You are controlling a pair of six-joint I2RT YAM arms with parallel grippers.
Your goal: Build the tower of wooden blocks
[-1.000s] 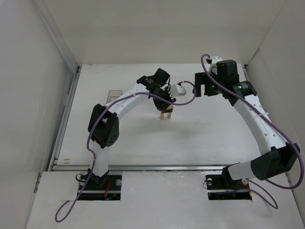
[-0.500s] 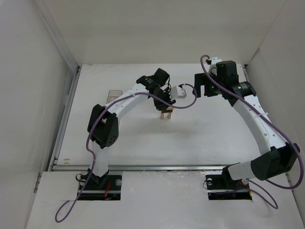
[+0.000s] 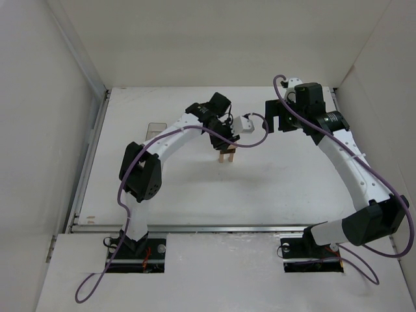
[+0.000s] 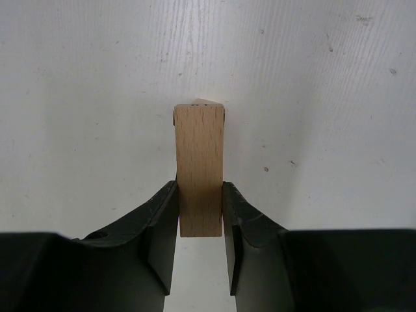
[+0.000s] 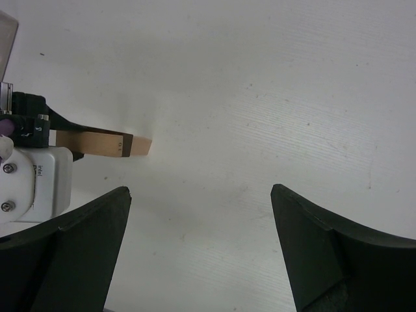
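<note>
Lighting's flat and bright all round, diffuse from above, so the white table and walls in the top view look a bit washed out, and the arms only throw faint, soft-edged shadows. The left wrist view is the sharpest: you can read the grain on the wood block with no glare, while the left gripper's fingers sink into near-solid black. In the right wrist view the right gripper's fingers are just as dark with slightly soft edges, and the tabletop shades unevenly from white to light grey.

right end effector: jaws wide apart over table | wood block: level, gripped by left end effector
</note>
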